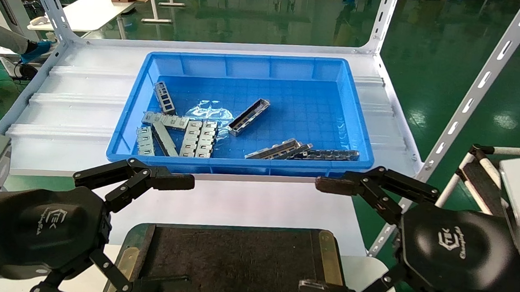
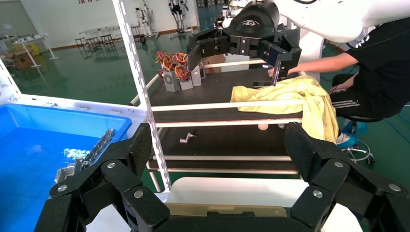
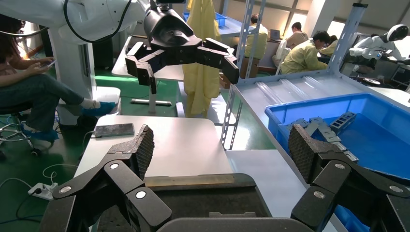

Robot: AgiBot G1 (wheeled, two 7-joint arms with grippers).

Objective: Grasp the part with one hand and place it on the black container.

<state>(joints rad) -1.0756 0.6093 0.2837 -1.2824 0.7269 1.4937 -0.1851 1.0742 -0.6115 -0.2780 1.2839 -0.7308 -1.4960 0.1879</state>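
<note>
Black container (image 1: 234, 258), near edge of counter (image 1: 247, 200), flanked by two open, empty end effectors.

Left end effector (image 1: 169, 236) at the container's left side, right end effector (image 1: 322, 235) at its right, both with fingers spread wide and gripping nothing. Part (image 1: 248, 117): grey channel bar lying diagonally near the middle of the blue bin (image 1: 247, 65) on the far shelf (image 1: 75, 105). Flat slotted plates (image 1: 196, 138) left of it; further bars, possibly similar parts, along the bin's near wall.
</note>
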